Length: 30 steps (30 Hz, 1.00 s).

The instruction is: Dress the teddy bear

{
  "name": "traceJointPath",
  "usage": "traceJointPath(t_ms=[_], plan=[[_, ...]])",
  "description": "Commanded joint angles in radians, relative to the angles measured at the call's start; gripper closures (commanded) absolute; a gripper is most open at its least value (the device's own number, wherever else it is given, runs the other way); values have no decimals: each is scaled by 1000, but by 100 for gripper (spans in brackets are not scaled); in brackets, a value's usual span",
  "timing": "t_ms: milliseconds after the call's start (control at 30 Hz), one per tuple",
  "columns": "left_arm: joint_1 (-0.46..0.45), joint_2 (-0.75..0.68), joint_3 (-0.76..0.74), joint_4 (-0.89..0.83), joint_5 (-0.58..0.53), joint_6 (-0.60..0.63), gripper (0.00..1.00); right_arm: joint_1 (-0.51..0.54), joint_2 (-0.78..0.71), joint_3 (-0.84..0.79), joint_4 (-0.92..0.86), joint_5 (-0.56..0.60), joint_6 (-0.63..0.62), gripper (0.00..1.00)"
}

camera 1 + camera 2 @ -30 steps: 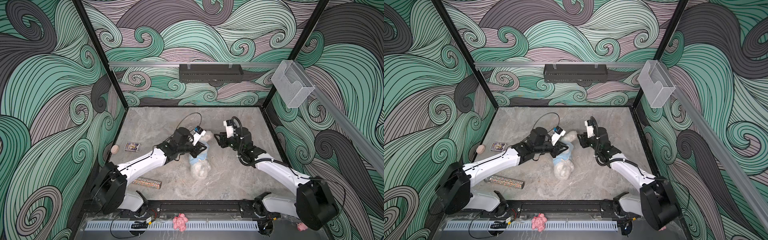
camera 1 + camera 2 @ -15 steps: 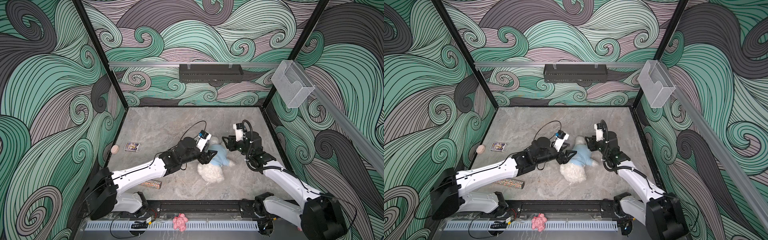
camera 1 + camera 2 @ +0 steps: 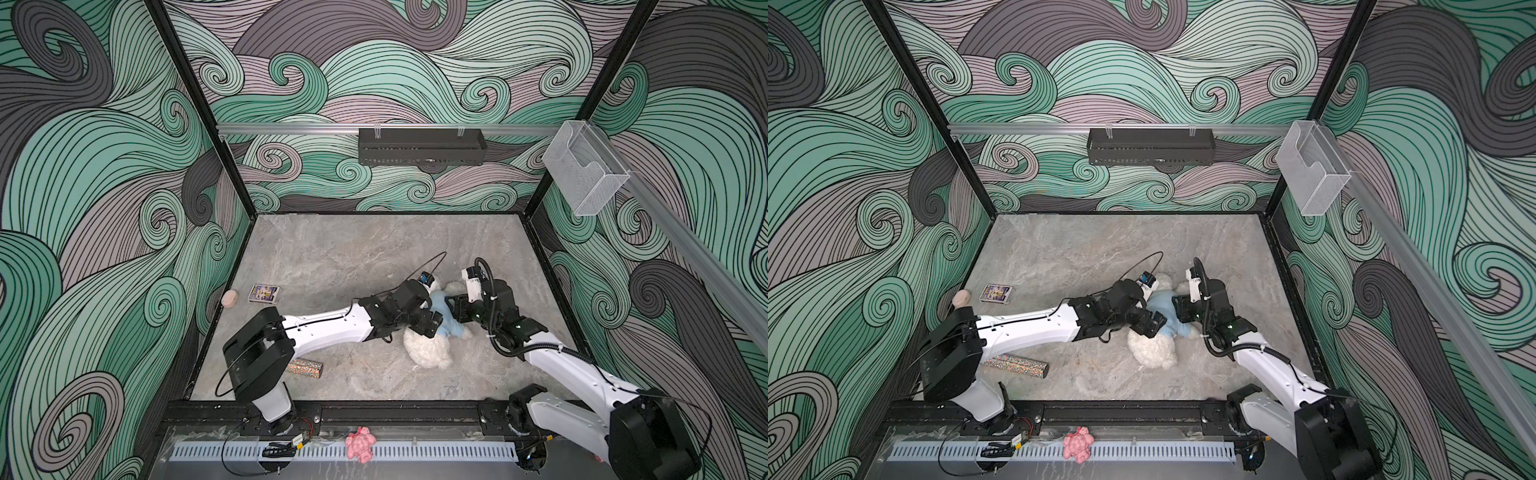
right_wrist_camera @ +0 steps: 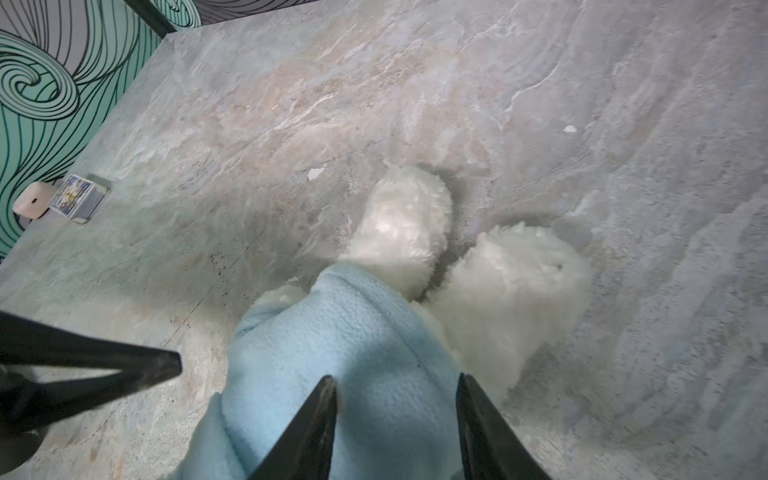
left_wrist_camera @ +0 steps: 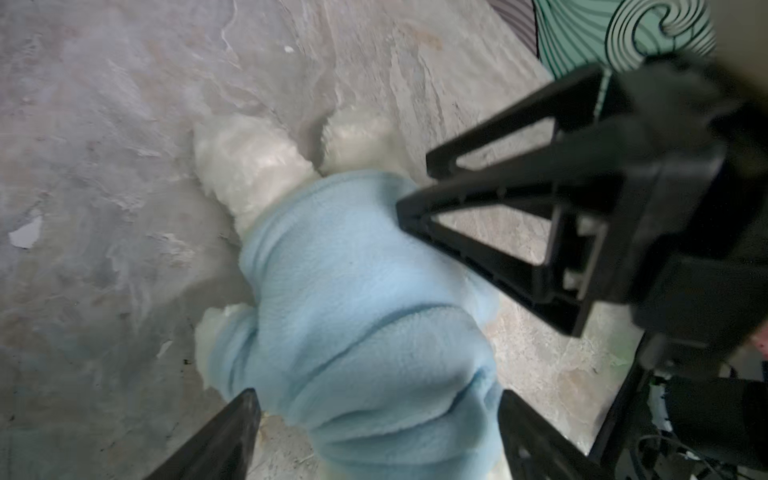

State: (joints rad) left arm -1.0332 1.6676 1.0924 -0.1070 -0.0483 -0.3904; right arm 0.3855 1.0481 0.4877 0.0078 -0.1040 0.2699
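**Bear in blue shirt lies between both grippers**

The bear (image 3: 428, 353) (image 3: 1150, 351) lies on the table (image 3: 353, 257), right of the middle. In both top views its head points toward the front rail and its two legs toward the back wall. A light blue fleece shirt (image 3: 446, 320) (image 3: 1169, 311) covers its trunk. The head and legs are bare white fur, and its face does not show.

The left gripper (image 5: 376, 399) comes in from the left, over the shoulder end of the shirt, next to the head. Its jaws stand wide apart in the left wrist view, with one finger on each side of the bunched shirt (image 5: 353, 291). A white paw pokes out of a sleeve beside them.

The right gripper (image 4: 395, 377) (image 5: 413, 183) reaches in from the right at the hem end, close to the legs (image 4: 511, 282). Its jaws are partly closed and not yet clamped on the shirt (image 4: 340, 353). Blue fleece fills the gap between them and both fingers hover over it.

A small card box (image 3: 264, 294) and a peach-coloured round piece (image 3: 229, 298) sit just beside each other near the left wall, well apart from the bear. A glittery tube (image 3: 305, 368) lies on the table beside the left arm's base link. A pink toy (image 3: 360, 444) rests on the front rail, off the table.
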Motion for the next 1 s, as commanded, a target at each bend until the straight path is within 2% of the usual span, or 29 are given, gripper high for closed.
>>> traceJointPath(t_ms=[0, 100, 167, 233, 333, 400, 467, 533, 633, 733, 967], plan=[[-24, 71, 73, -68, -47, -7, 7, -27, -28, 18, -45, 79, -4, 51], [-29, 118, 76, -119, -123, 5, 10, -52, -48, 15, -61, 76, -8, 50], [-21, 89, 15, -118, -168, 64, 17, -55, -71, 15, -73, 51, -21, 49], [-1, 24, -75, -105, -168, 173, 21, -56, -87, 11, -69, -8, -43, 48], [63, -76, -199, -121, -102, 284, 28, -55, -92, 8, -45, -143, -41, 47], [126, -131, -260, -118, -16, 308, 33, -53, -71, 11, -20, -224, -7, 47], [178, -175, -330, -58, 111, 346, 38, -51, -26, 30, 1, -306, 27, 48], [198, -204, -396, 36, 171, 391, 43, -48, 38, 63, 8, -388, 58, 49], [213, -216, -454, 134, 197, 458, 48, -38, 147, 125, 13, -500, 98, 54], [233, -206, -455, 142, 217, 489, 51, -25, 244, 168, 21, -574, 113, 61], [239, -184, -445, 134, 252, 498, 52, -19, 409, 242, 43, -619, 103, 64]])
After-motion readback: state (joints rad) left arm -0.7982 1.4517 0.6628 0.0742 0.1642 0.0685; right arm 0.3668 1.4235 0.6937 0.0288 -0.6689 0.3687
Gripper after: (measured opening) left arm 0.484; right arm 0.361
